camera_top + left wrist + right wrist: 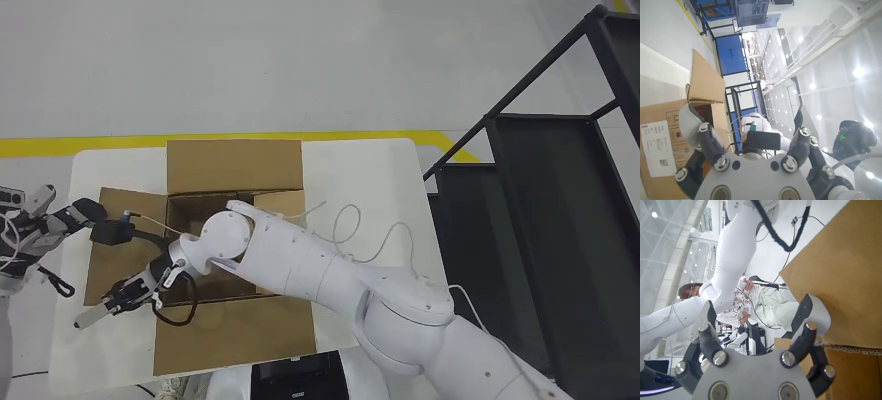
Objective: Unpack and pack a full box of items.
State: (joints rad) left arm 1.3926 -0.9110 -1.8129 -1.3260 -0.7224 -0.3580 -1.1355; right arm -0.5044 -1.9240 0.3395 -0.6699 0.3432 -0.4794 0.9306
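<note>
1. box: cardboard, open, three flaps spread flat, the right one folded inward. Stands on the left part of the surface, far flap at the far edge, near flap at the near edge. Contents too dark to make out.
2. right gripper: hangs over the box's left flap, toward the near-left corner of the surface, on an arm crossing above the box opening.
3. right fingers: spread wide, nothing between them. One just beside a cardboard flap; cannot tell whether touching.
4. left gripper: off the left edge of the surface, facing the box's outer wall and its white label.
5. left fingers: wide apart, holding nothing.
6. black metal steps: on the floor beside the right edge. yellow line: on the floor past the far edge.
</note>
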